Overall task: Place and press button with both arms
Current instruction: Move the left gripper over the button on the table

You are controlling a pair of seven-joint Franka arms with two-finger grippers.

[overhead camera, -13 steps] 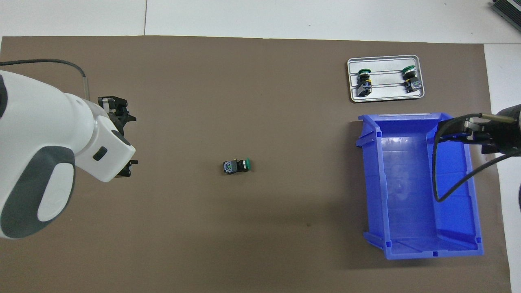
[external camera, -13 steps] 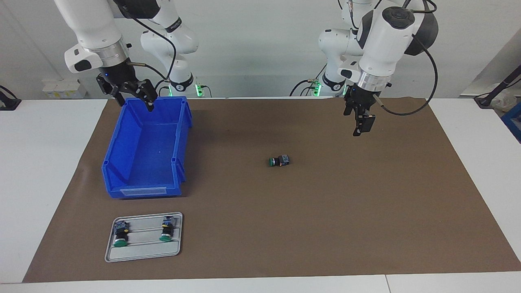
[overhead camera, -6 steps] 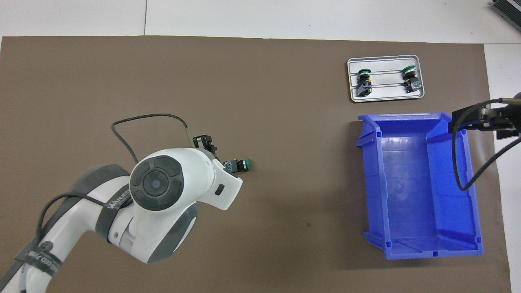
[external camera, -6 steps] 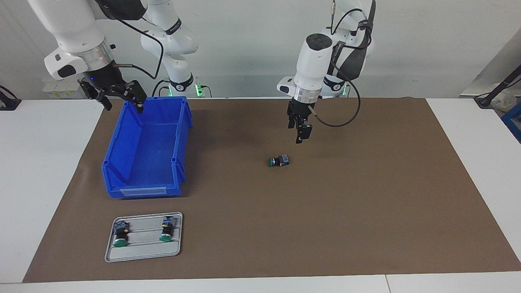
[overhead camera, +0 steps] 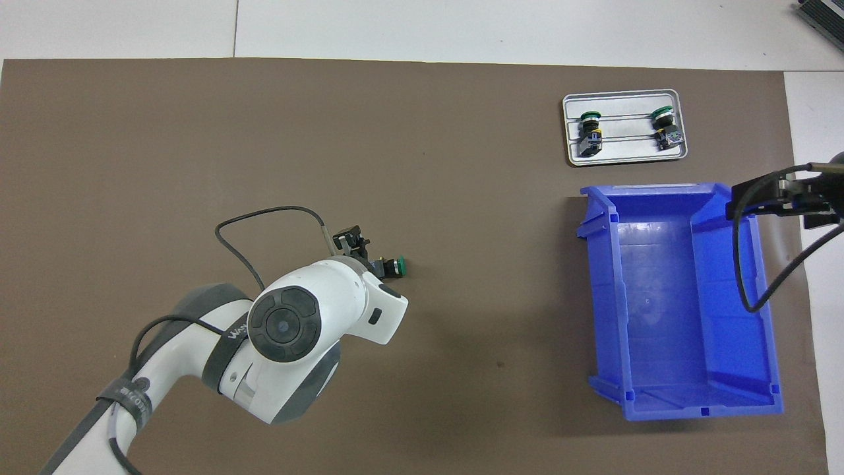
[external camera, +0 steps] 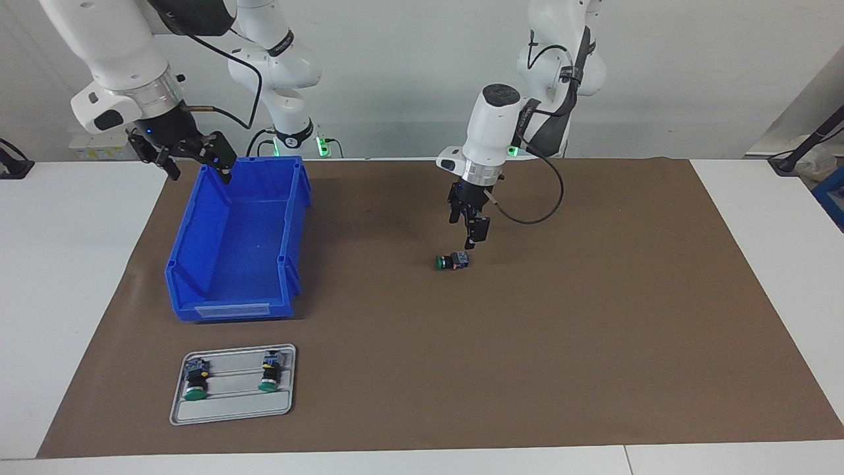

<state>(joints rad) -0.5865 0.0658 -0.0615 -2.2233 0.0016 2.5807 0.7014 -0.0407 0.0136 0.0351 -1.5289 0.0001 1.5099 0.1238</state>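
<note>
Over the green-capped black push-button (external camera: 452, 261) lying on its side, the left gripper (external camera: 469, 236), jaws apart, should straddle its body squarely; the right gripper (external camera: 195, 158), also apart, waits.

You'll find the button (external camera: 452, 261) lying on its side mid-mat, green cap toward the blue bin (external camera: 217, 307), well apart from it; its rear block looks blue-grey, I think.
</note>
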